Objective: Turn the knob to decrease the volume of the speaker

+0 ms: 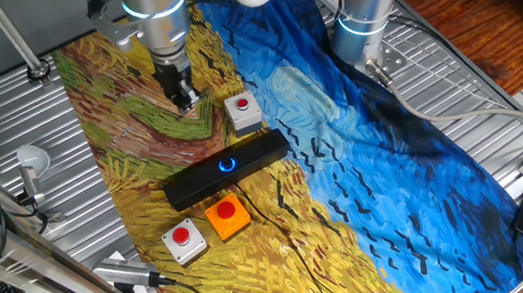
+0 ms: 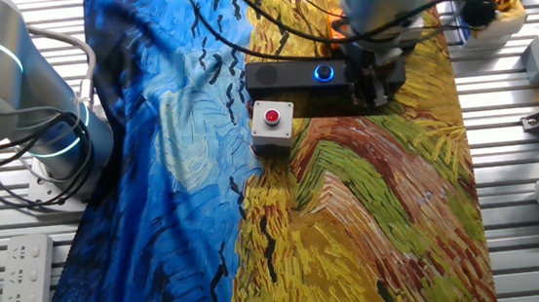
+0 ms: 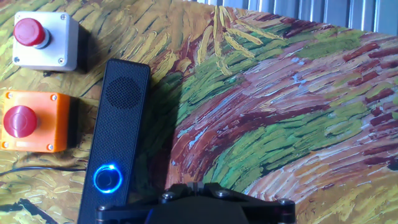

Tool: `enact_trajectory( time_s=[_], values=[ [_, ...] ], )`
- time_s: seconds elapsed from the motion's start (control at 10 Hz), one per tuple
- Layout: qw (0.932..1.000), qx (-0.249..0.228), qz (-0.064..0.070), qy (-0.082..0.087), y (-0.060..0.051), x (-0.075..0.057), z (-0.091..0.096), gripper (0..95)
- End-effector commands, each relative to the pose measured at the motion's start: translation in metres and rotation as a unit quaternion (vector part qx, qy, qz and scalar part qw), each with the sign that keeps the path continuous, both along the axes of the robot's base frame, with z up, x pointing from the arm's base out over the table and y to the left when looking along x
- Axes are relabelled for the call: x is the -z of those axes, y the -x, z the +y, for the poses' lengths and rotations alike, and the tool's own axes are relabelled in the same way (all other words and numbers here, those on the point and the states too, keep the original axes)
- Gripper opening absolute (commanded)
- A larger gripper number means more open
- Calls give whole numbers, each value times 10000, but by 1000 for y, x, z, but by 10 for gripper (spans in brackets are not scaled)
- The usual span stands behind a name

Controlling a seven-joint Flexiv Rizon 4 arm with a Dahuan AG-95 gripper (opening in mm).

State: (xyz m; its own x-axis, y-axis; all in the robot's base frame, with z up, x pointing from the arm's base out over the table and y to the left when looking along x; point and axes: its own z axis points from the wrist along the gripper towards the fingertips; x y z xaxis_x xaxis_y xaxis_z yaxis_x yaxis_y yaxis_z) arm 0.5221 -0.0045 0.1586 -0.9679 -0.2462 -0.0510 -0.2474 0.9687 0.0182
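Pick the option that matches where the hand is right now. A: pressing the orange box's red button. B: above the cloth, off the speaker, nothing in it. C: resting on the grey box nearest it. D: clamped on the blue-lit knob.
B: the hand hangs over the painted cloth, apart from the speaker and its glowing knob, and nothing shows between its fingers.

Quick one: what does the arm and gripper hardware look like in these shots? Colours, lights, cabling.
The arm is silver-grey metal with white shell sections and a glowing cyan ring at the joint. The gripper is small, black and two-fingered, on a dark wrist block. Black cables trail over the painted cloth beside it. No markings are legible.
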Motion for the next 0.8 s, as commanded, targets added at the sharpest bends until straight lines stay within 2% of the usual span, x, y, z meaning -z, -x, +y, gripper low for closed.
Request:
enact_trajectory(
  time_s=[0.1,0.4,0.8],
  values=[
    [9997,-233,-11,3,-13,9,-2,0],
    [9995,-322,-12,7,-12,10,-2,0],
    [9945,-1043,13,-4,-12,10,-2,0]
  ],
)
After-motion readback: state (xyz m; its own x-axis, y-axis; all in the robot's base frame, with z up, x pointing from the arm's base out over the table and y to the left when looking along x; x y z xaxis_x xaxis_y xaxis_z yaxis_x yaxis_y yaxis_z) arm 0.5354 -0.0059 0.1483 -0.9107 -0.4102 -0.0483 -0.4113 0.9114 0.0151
